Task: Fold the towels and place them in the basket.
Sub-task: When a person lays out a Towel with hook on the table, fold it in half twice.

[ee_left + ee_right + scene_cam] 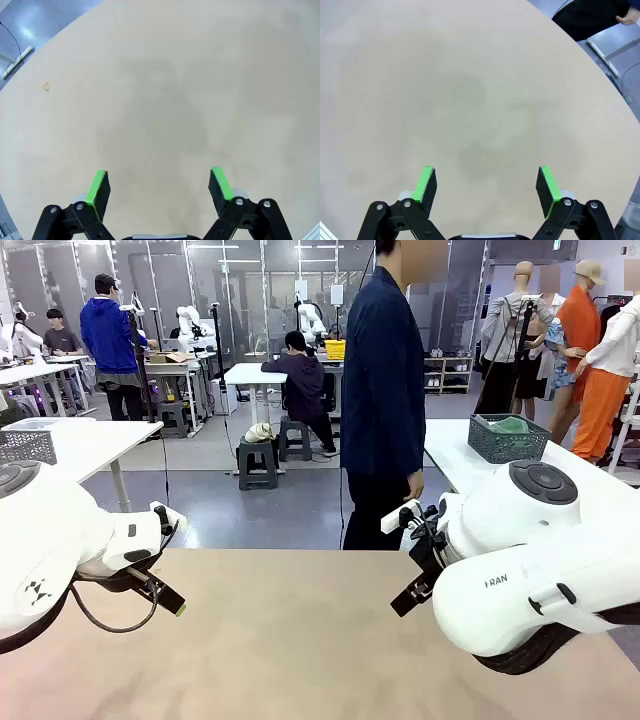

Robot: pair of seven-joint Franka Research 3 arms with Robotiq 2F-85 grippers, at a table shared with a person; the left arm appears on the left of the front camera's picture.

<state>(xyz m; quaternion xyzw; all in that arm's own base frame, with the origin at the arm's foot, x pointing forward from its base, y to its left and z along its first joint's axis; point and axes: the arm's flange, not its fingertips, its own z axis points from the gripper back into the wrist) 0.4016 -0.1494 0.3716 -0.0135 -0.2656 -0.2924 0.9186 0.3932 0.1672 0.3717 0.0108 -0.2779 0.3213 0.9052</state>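
Above tan table (300, 640) | two claws: left claw (159, 174) wide, right claw (486, 170) wide | several people (383, 390) beyond

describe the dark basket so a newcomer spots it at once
Look beyond the tan table to the white table at the right, beside the standing person. The basket there is dark grey lattice with something pale green inside; the mesh basket at far left is paler.

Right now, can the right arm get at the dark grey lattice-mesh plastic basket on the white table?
Probably not. The dark grey mesh basket sits on a separate white table, off beyond the beige tabletop at far right; the open right gripper hovers over that tabletop, pointing away from it.
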